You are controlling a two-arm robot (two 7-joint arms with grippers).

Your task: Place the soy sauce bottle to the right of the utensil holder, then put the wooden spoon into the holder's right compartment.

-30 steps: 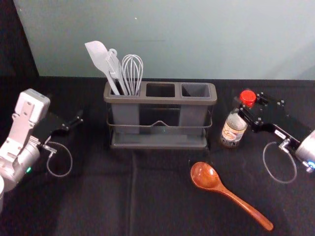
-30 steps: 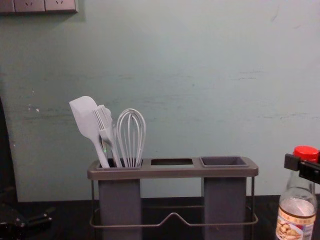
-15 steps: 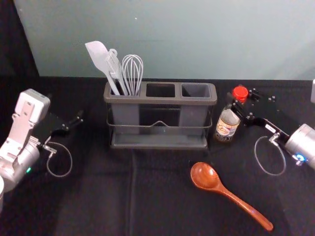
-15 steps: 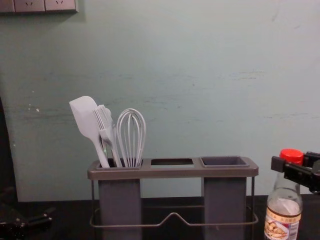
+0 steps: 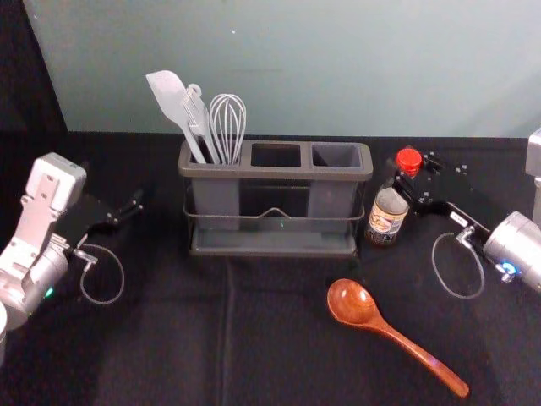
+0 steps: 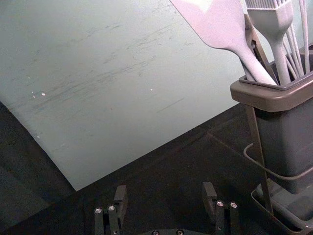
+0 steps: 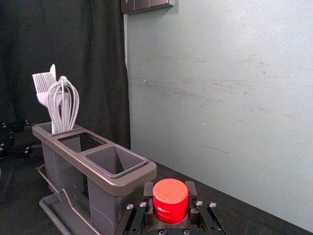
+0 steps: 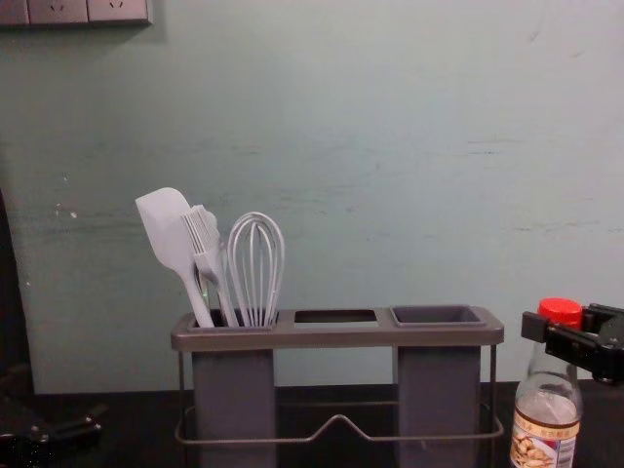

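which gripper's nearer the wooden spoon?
Right. Right gripper holds the soy sauce bottle beyond the wooden spoon; left gripper is far to the spoon's left, past the utensil holder.

Right claw (image 5: 409,174) grips; left claw (image 5: 113,183) hangs open.

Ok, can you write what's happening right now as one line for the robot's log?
right gripper: holding bottle, right of holder | left gripper: open, left of holder | spoon: lying in front | right slot: empty

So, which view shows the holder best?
Head view: the whole holder, base included. Chest view crops its base; left wrist view catches one end; right wrist view shows all three openings, base cropped.
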